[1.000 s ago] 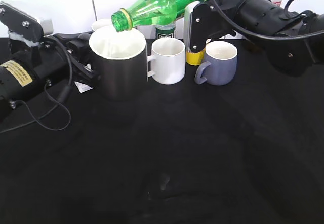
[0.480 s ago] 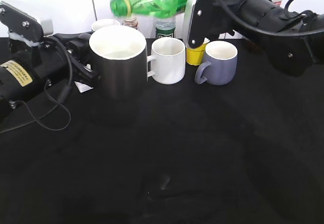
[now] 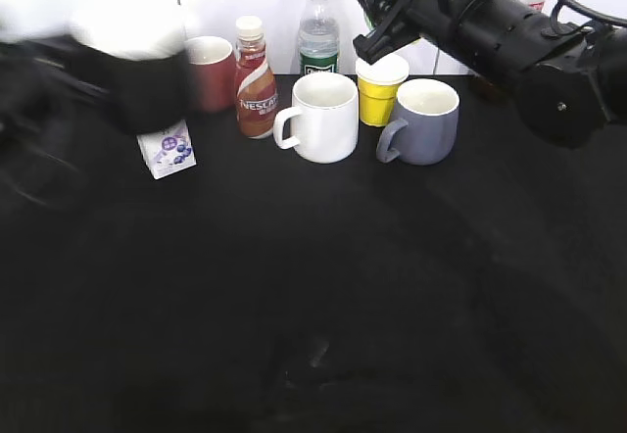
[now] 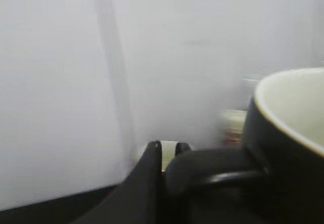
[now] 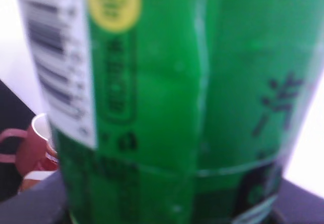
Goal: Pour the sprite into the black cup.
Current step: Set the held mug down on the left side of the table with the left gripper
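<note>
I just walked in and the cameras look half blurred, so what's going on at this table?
Both arms are mid-task. The left gripper holds the black cup by its handle, and in the exterior view it is a motion-blurred smear at the left. The right gripper holds the sprite high at the back, largely out of the exterior frame. No pouring is happening right now. A white mug, grey-blue mug, yellow cup and other bottles stand on the table.

- "NESCAFE" in white letters on the red label of the brown bottle (image 3: 255,80).
- Sprite (image 5: 167,102) label: barcode on white patch, blurred dark Chinese characters; neither readable.
- Small white packet (image 3: 168,149): print too blurred to read.
</note>
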You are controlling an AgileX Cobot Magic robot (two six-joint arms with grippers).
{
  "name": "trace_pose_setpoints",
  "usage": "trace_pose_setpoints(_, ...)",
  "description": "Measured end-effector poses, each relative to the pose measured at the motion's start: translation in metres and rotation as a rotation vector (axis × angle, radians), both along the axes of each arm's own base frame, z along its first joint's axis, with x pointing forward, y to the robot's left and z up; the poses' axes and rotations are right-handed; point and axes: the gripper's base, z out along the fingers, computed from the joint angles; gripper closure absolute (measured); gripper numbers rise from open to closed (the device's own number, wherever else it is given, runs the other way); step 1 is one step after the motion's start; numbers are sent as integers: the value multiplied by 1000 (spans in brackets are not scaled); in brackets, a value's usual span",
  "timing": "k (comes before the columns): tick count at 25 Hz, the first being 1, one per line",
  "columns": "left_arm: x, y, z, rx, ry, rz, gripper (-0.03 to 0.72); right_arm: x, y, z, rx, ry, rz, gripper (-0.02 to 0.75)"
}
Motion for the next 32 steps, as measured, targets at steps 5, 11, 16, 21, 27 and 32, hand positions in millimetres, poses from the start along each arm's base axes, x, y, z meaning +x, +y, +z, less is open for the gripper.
trace_pose_setpoints(5,56,72,19,-13,-120,232,639,0,0,0,12,8,0,333)
trace_pose_setpoints(11,145,89,-37,-46,-52,259,639,0,0,0,36,26,3,334)
trace_pose_setpoints(16,171,89,-105,-89,58,238,639,1,-1,0,44,30,-5,334)
trace_pose_setpoints(21,179,83,-149,-60,126,183,639,2,-3,0,67,40,-29,335)
trace_pose_setpoints(27,178,83,-153,-73,129,178,611,2,-3,0,75,44,-36,335)
trace_pose_setpoints(32,162,81,-157,-109,109,170,384,3,-4,0,76,52,-41,335)
